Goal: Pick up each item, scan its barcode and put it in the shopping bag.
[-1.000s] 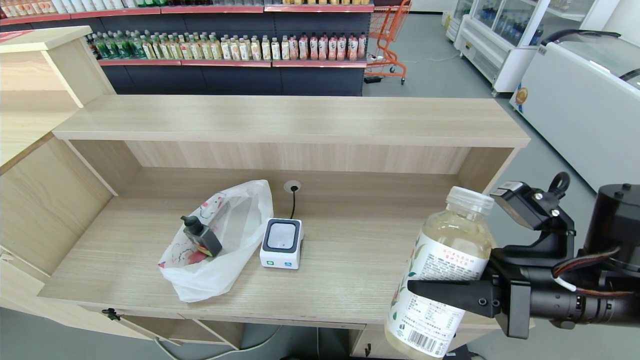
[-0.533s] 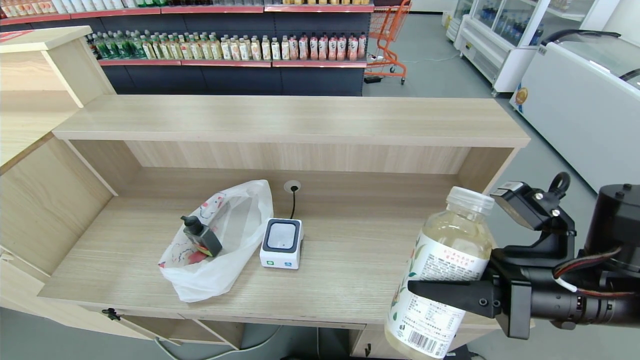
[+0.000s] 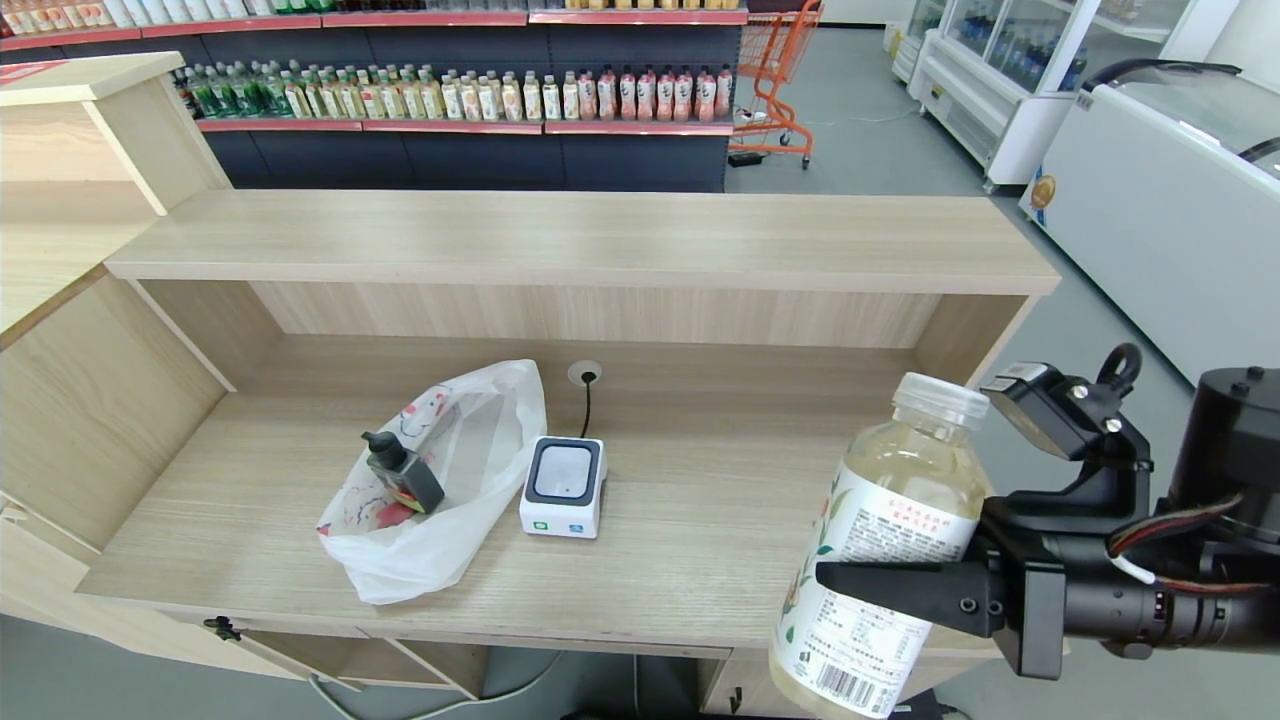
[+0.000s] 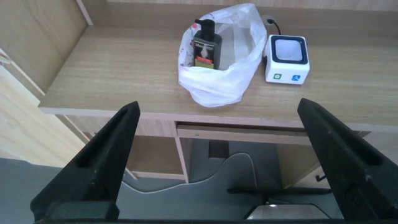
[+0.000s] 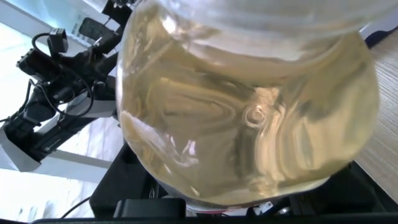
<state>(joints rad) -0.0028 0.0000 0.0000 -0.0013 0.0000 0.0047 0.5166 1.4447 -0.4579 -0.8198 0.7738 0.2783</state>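
At the right front corner of the counter (image 3: 700, 540), my right pincer (image 3: 872, 572) is clamping the drink bottle (image 3: 905, 490) around its labelled middle. One black finger (image 3: 900, 590) is crossing the front of the label; the opposite finger is sitting behind the bottle, hidden from the head view. The drink bottle is standing nearly upright, leaning slightly, with its white cap uppermost and a barcode showing near its base. It is hanging off the surface, over the counter's front edge. Close up in the right wrist view, the drink bottle (image 5: 249, 106) is showing clear plastic and pale yellow liquid.

Well apart from it, toward my left, the scanner (image 3: 563, 487) is sitting on the counter with its window facing up. A black cable (image 3: 586, 405) is running from behind it to a port in the surface. Just beside the scanner, the shopping bag (image 3: 440, 500) is lying open, and a dark pump dispenser (image 3: 405, 475) is resting inside it.

My left pincer (image 4: 214, 168) is hanging out in front of the counter's edge, fully spread, with its two fingers (image 4: 106, 162) standing wide apart. Past them, the shopping bag (image 4: 221, 74), pump dispenser (image 4: 205, 46) and scanner (image 4: 286, 59) are showing on the counter (image 4: 112, 81).
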